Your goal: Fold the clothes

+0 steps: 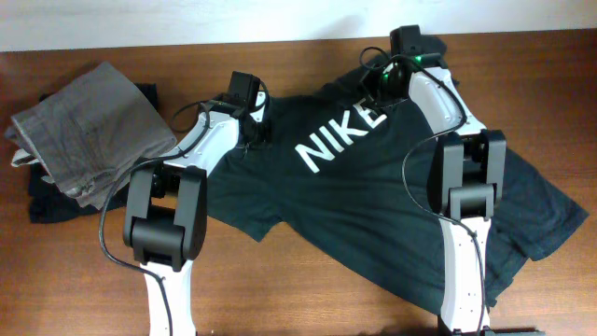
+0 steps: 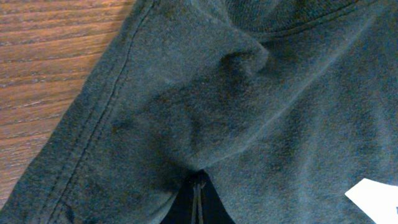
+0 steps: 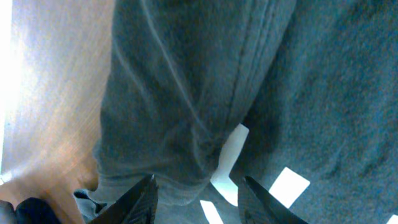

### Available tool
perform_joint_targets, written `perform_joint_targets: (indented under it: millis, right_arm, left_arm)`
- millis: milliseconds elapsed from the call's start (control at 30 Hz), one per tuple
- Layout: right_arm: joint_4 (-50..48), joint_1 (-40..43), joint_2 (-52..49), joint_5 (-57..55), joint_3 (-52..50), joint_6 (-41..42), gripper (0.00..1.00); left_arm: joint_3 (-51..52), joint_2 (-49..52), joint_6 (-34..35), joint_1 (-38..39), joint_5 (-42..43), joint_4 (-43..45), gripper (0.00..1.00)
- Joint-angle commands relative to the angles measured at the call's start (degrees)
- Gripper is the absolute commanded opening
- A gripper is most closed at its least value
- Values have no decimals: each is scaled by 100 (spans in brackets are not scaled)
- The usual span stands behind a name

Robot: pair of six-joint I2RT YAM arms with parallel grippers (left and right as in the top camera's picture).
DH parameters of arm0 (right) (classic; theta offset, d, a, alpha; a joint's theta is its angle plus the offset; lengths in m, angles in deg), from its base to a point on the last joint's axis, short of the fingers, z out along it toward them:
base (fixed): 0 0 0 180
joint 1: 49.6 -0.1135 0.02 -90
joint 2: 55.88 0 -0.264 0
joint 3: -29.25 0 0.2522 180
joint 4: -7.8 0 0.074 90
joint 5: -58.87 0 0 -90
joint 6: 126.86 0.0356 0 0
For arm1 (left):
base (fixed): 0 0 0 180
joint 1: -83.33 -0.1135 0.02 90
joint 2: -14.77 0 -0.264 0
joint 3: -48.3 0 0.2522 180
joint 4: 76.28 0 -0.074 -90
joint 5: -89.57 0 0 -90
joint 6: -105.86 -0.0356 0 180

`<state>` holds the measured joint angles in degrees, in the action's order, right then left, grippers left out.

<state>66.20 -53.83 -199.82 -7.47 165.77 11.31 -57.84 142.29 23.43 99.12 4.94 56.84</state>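
The dark charcoal T-shirt (image 1: 373, 205) lies spread at a slant across the table, its white "NIKE" lettering (image 1: 338, 138) facing up. My left gripper (image 1: 250, 129) is at the shirt's upper left part. In the left wrist view the jaws (image 2: 198, 180) are shut, pinching a bunched ridge of the T-shirt (image 2: 249, 93) beside a stitched hem. My right gripper (image 1: 378, 93) is at the shirt's top edge by the letter E. In the right wrist view its fingers (image 3: 198, 186) are open, straddling a fold of the T-shirt (image 3: 174, 93) over white lettering (image 3: 229, 155).
Grey folded trousers (image 1: 93, 131) lie at the left on a black folded garment (image 1: 51, 201). Bare wooden table (image 1: 308, 289) shows in front of the shirt, between the arm bases. Cables run along both arms.
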Motion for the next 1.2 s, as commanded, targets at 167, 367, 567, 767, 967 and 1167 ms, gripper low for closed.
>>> perform_joint_targets:
  millis: [167,367,567,767,967,1167]
  right_arm:
    - [9,-214,105,-501,50,179,42]
    - [-105,-330,50,-702,50,186,41]
    - [-105,-330,37,-791,50,186,41]
    - [-105,-365,13,-1010,11,186,40]
    - [-153,-437,9,-1259,2,186,33]
    - [-177,-485,9,-1392,2,188,33]
  left_arm:
    - [83,382,-33,28,66,-31,1]
    - [83,382,-35,28,66,-26,1]
    - [83,382,-35,28,13,-9,1]
    - [83,382,-33,28,-24,11,1]
    - [83,382,-35,28,-24,17,1]
    - [83,382,-33,28,-66,17,1]
